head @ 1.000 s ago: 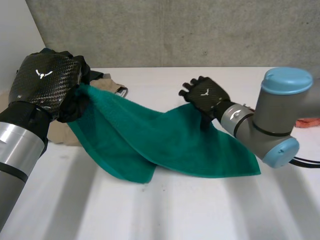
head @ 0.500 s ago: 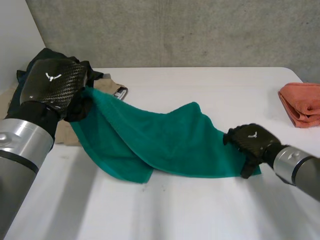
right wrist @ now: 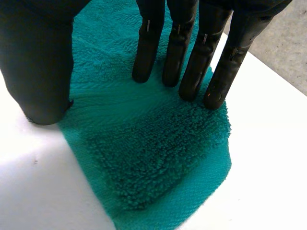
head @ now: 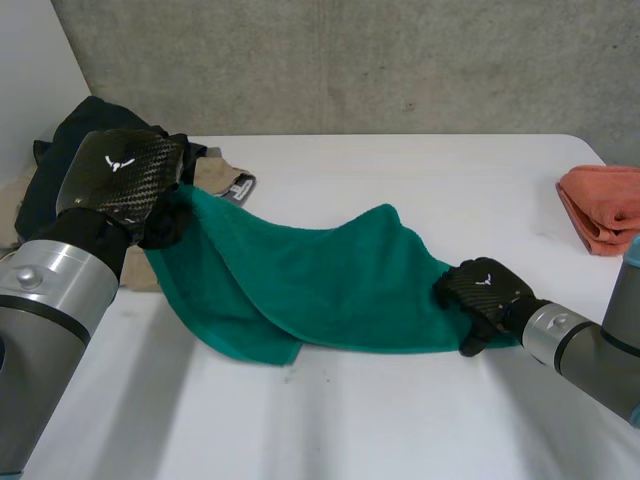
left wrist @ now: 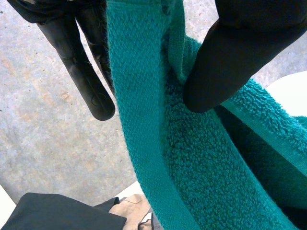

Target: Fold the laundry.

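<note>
The white worktop [head: 380, 420] carries the whole job. Across its middle runs the green towel [head: 320, 280], the item in hand: one end is raised off the surface at the robot's left, the rest slopes down and lies on the worktop toward the right, with a lower layer doubled under along the near left side. My reading is that it is being stretched out lengthwise so it can be laid flat before any fold is made; no tidy fold exists yet. Behind the raised end sits a heap of unsorted clothes [head: 60, 130], dark and beige, presumably waiting their turn. Well apart, at the far right edge, lies an orange cloth [head: 600, 205], already folded and apparently set aside as done. The left robot hand [head: 120, 175] is held above the worktop, palm down, clamped on the towel's hemmed edge near a corner; its wrist view shows the cloth pinched between the thumb [left wrist: 230, 62] and the fingers [left wrist: 81, 72]. The right robot hand [head: 480, 290] lies low at the towel's right end, not gripping: its straight fingers [right wrist: 192, 62] are spread and pressed flat on the pile near the corner, thumb at the cloth's edge, seemingly pinning that end down as an anchor.
</note>
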Motion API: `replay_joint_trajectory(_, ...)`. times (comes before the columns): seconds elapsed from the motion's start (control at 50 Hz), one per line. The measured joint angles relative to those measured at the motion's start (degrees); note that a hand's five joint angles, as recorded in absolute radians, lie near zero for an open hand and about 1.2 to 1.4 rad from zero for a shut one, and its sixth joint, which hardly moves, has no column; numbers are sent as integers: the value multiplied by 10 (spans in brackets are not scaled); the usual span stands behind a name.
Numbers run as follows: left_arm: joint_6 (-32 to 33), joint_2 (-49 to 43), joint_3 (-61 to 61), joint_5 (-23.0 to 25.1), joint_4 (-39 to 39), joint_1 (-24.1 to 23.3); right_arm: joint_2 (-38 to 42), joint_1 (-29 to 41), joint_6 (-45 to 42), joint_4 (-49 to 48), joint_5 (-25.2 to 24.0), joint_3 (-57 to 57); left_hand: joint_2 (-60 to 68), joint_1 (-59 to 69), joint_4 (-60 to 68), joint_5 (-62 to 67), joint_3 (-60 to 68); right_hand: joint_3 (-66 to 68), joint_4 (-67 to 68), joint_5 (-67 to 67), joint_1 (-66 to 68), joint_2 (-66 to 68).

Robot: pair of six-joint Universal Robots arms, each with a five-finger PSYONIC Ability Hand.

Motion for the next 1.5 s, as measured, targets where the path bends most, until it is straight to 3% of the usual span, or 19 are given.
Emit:
replay_joint_trajectory(0.86,0,2,-2,-1,-1,1,87,45,10,1,33,-152,0,0,0,0,0,60,60,5,57,58)
replay_joint_trajectory(0.92,1,2,-2,-1,-1,1,92,50,13,1,37,-167,0,0,0,0,0,60,61,75,57,58)
replay_joint_trajectory(1.16,-1,1,-2,0,0,2,108,53,21,1,39,-189,0,0,0,0,0,78,81,99,76,79)
replay_joint_trajectory(1.24,-2,0,-2,0,0,2,110,53,21,1,42,-192,0,0,0,0,0,241,242,265,220,242)
replay_joint_trajectory(1.34,-2,0,-3,0,0,2,92,51,30,2,73,-192,0,0,0,0,0,259,260,283,228,255)
replay_joint_trajectory(1.4,-2,0,-3,0,0,2,64,47,45,3,101,-186,0,0,0,0,0,161,161,202,137,159)
replay_joint_trajectory(1.42,-3,1,-3,0,-1,2,48,43,55,4,113,-183,0,0,0,0,0,20,20,66,4,6)
replay_joint_trajectory(1.5,-3,2,-3,0,-1,2,4,24,103,28,133,-177,0,0,0,0,0,-220,-220,-180,-205,-226)
